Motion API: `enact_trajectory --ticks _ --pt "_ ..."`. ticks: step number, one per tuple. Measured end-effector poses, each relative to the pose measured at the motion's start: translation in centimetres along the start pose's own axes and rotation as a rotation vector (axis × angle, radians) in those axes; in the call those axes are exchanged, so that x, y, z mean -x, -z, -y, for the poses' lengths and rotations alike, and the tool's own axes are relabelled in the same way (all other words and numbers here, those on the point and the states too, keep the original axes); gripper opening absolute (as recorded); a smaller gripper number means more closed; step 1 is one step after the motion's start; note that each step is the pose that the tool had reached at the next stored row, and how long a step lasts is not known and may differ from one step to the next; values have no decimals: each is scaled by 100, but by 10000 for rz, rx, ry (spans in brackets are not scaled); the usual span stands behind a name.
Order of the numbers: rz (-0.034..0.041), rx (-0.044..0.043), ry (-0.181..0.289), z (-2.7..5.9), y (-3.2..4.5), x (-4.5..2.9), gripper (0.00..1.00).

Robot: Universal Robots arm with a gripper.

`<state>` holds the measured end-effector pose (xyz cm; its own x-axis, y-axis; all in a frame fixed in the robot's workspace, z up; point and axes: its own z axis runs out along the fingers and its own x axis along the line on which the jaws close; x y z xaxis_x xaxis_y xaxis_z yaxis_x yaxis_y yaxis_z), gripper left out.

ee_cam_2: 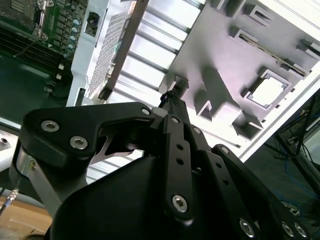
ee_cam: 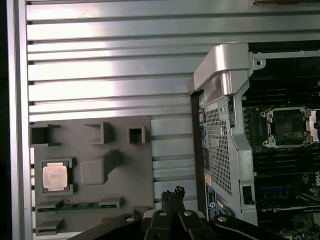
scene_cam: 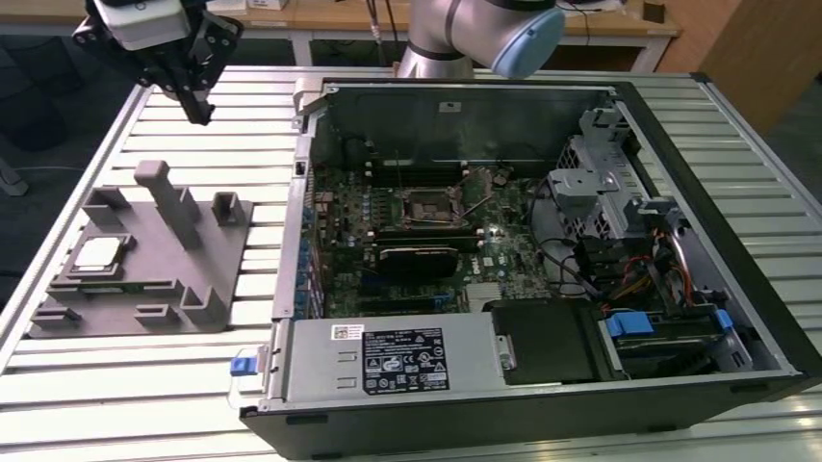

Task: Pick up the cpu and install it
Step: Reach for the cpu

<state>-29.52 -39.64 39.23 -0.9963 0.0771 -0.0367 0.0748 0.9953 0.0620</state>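
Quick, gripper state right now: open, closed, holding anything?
Gripper: closed, holding nothing; the pale silver square cpu lies in the grey plastic fixture, apart from it.

Exterior view: high and far, looking down over the whole ribbed metal desk [scene_cam: 129,385]. First wrist view looks straight down past the hand [ee_cam: 173,192]. Second wrist view sits close behind the hand [ee_cam_2: 172,95], oblique. Both wrist views share the grey moulded fixture block [ee_cam: 125,165] [ee_cam_2: 210,45] beneath the hand and the open black computer case [ee_cam: 225,150] [ee_cam_2: 112,45] beside it.

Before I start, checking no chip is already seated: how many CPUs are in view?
1. The cpu lies in a recess of the grey holder, at the exterior view's left of the computer case. The motherboard socket looks empty. Others may be hidden inside the case.
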Motion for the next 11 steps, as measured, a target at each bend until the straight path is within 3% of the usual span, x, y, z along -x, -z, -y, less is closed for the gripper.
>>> enact_trajectory --ticks 11 --pt "28 49 0 16 8 -204 11"
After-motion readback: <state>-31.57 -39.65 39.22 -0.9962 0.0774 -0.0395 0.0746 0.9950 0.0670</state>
